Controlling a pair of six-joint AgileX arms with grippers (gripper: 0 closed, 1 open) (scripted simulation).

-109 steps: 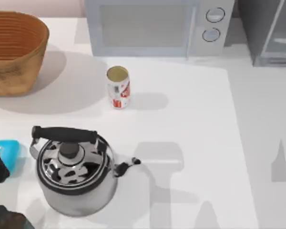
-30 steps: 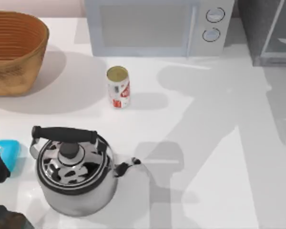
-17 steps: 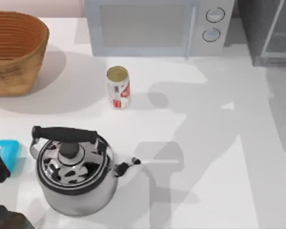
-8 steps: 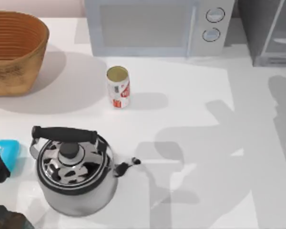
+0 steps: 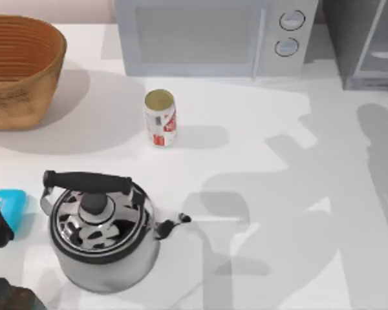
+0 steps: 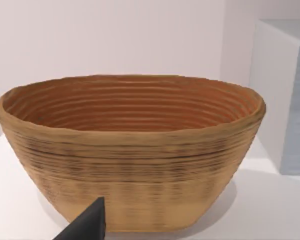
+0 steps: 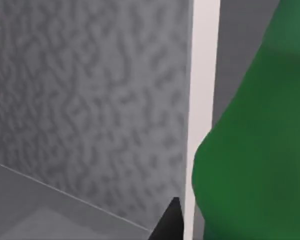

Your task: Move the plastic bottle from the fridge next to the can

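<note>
Where the white table [image 5: 271, 194] lies bare, right of the kettle and below the microwave, it gives the widest open room, crossed only by soft grey shadows. The dark grey fridge [image 5: 365, 42] fills the far right corner, its speckled metal wall [image 7: 90, 100] and a pale frame edge close before the right wrist camera. The boxy light grey microwave [image 5: 213, 35] with two round knobs lines the far edge beside it. A ribbed, oval woven basket [image 5: 19, 64] sits at the far left, its rim near the table's edge. The round polished kettle [image 5: 100, 236] with a black handle stands near front left. The smooth green bottle [image 7: 255, 145] bulges large beside the fridge frame in the right wrist view, just by a dark fingertip [image 7: 170, 220]; whether the right gripper is spread or pinching cannot be told, nor the left, whose dark fingertip [image 6: 87, 225] points at the basket. The small white can [image 5: 160, 118], gold-topped, stands alone with room around it.
</note>
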